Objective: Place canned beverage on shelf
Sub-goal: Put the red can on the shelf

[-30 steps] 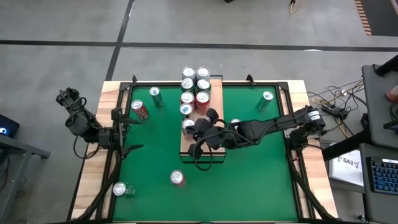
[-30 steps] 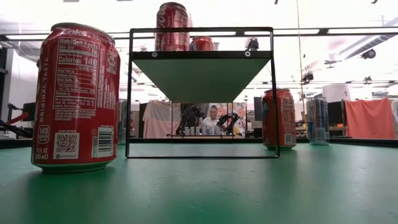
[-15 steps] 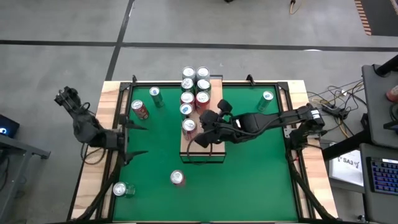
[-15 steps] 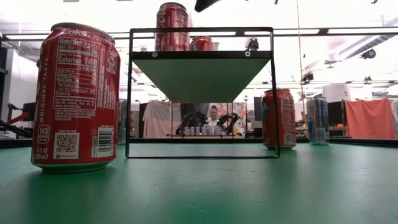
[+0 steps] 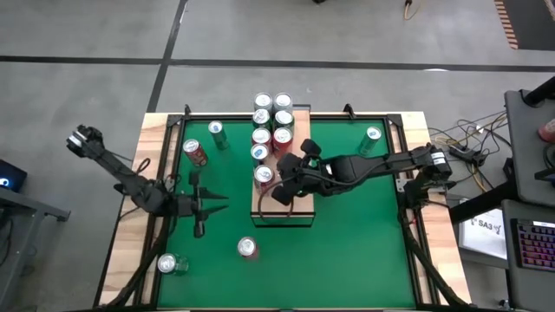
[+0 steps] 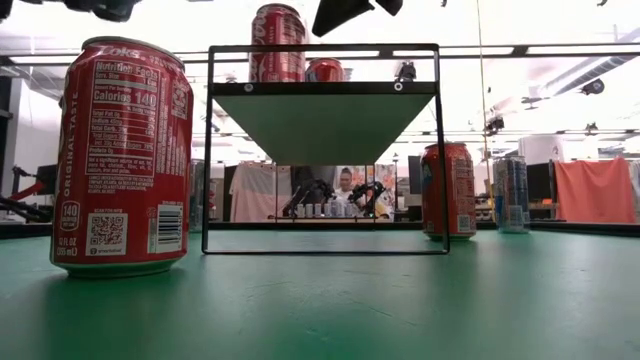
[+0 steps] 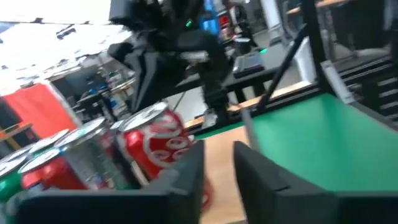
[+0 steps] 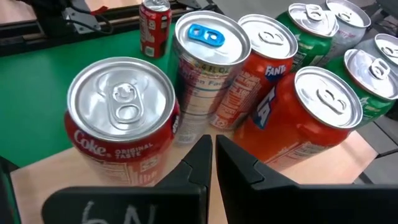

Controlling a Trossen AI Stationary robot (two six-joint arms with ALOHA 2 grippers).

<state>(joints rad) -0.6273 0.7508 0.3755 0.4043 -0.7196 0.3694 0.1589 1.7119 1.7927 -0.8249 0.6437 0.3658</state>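
Nearest you, a loose Coke can (image 5: 248, 248) stands on the green bench (image 5: 347, 260), waiting for pickup. Your left pincer (image 5: 211, 205) hangs just beyond it, fingers narrow around nothing. On the shelf (image 5: 299, 206), your right pincer (image 5: 279, 194), shut and empty, hovers beside the front Coke can (image 8: 123, 118), with more cans packed behind to leave the front board free.

red can (image 6: 122, 155) reads "coke", "original taste", "calories 140"; beyond right fingers (image 8: 196, 163), "coke original" can (image 8: 122, 121), orange "fanta" can (image 8: 256, 68).
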